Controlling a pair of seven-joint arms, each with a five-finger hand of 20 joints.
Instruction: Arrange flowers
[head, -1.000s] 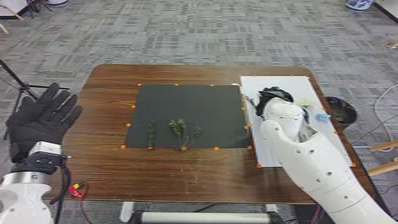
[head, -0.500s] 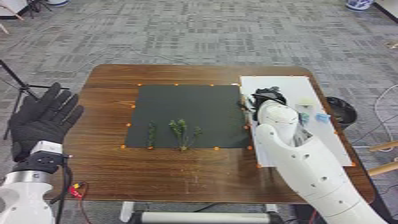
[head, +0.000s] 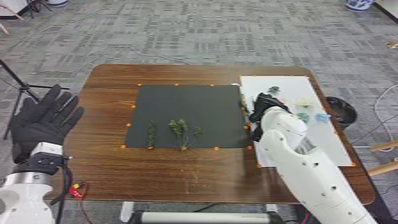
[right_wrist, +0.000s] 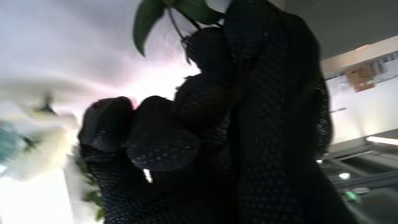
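At the left edge of the white sheet (head: 286, 83), the right hand (head: 268, 103) seems to pinch a leafy stem (right_wrist: 147, 24), probably to add to the sprigs (head: 180, 128) by the near edge of the black mat (head: 188, 102) on the worktop (head: 120, 175).

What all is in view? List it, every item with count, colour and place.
Table: one, brown, centre
Mat: one, dark, on table
Sheet: one, white, table's right side
Sprigs: two or three, green, mat's near edge
Blooms: three, cream, blue and blue-green, on sheet
Dark piece: one, on sheet, beyond right hand
Leafy stem: one, green, in right hand
Markers: several, orange, around mat and sheet
Bin: one, black, right of table
Pot: one, blue and white, far right
Floor: one, grey
Left hand: one, black glove, left of table
Right hand: one, black glove, over sheet
Arms: two, white, from bottom edge
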